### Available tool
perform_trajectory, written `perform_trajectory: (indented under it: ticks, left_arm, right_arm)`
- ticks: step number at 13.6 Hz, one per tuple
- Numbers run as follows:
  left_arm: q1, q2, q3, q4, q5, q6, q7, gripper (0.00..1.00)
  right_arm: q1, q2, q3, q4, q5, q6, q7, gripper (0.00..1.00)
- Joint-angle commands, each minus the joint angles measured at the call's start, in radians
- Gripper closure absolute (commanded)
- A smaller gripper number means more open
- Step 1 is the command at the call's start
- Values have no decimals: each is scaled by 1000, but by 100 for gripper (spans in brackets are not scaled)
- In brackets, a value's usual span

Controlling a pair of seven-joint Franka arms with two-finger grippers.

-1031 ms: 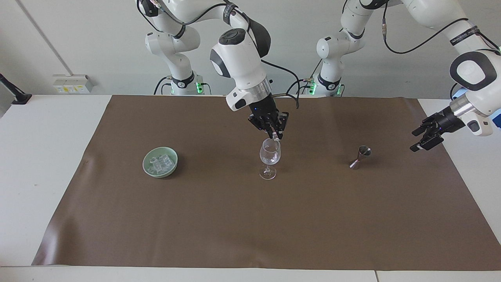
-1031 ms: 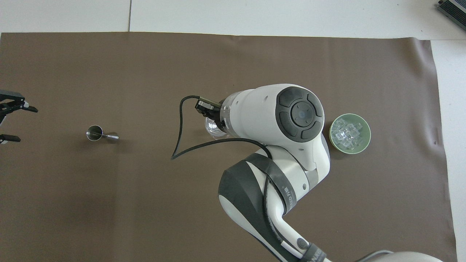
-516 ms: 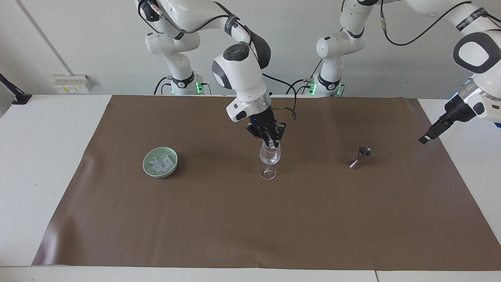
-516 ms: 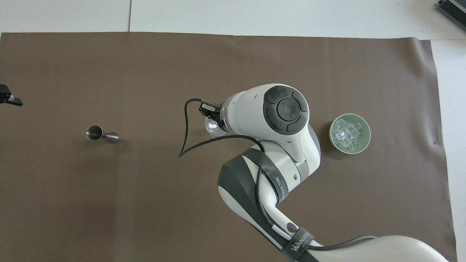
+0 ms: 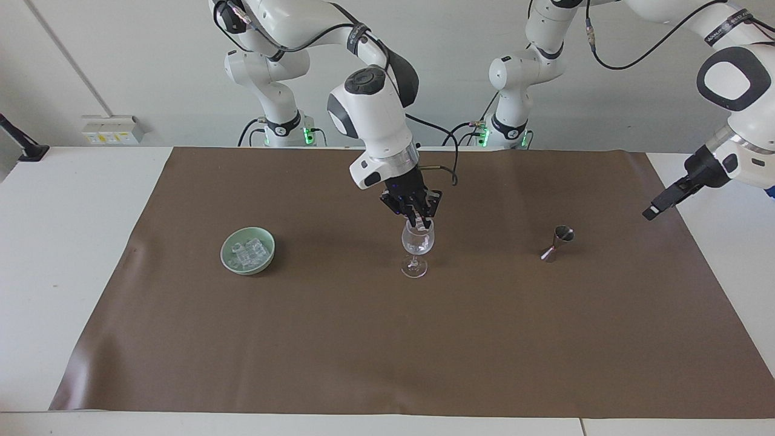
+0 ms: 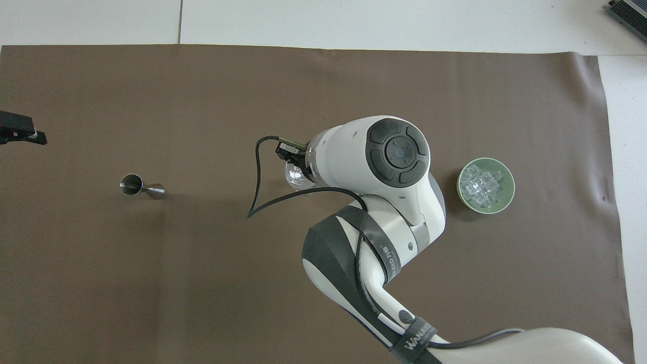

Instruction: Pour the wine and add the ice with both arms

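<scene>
Hovering my right gripper at the mouth of the wine glass, I cannot tell whether its fingers grip a cube; I should release low, centred over the rim. Spare ice sits in the green bowl. My left gripper is moving, spread wide.

wall: plain white – socket box | table: white

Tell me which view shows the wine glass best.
Facing view: the wine glass shows whole, bowl, stem and foot, standing upright on the brown mat, with the right gripper at its rim. In the overhead view the right arm's wrist covers most of it; only part of the bowl peeks out.
</scene>
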Motion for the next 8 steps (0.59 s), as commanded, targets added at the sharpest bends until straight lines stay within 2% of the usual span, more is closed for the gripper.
perform_trajectory:
  ticks: [1, 4, 5, 6, 7, 8]
  left_arm:
    - [-88, -69, 59, 2, 29, -63, 26, 0]
    - [-97, -124, 38, 5, 60, -122, 34, 0]
    - [-86, -138, 19, 7, 62, -148, 67, 0]
    - [-85, -152, 11, 7, 66, -169, 115, 0]
    - [-85, -165, 8, 7, 95, -189, 156, 0]
    - [-86, -167, -5, 5, 126, -209, 187, 0]
  right_arm:
    - [4, -6, 2, -1, -17, 11, 21, 66]
    - [-10, -15, 1, 21, -20, -6, 18, 62]
    - [-28, -39, -1, 19, -21, -25, 12, 51]
    - [-44, -61, 1, 18, -21, -46, 7, 30]
    - [-53, -81, -1, 15, -23, -69, 4, 1]
    - [-65, -101, -2, 10, -30, -90, -5, 0]
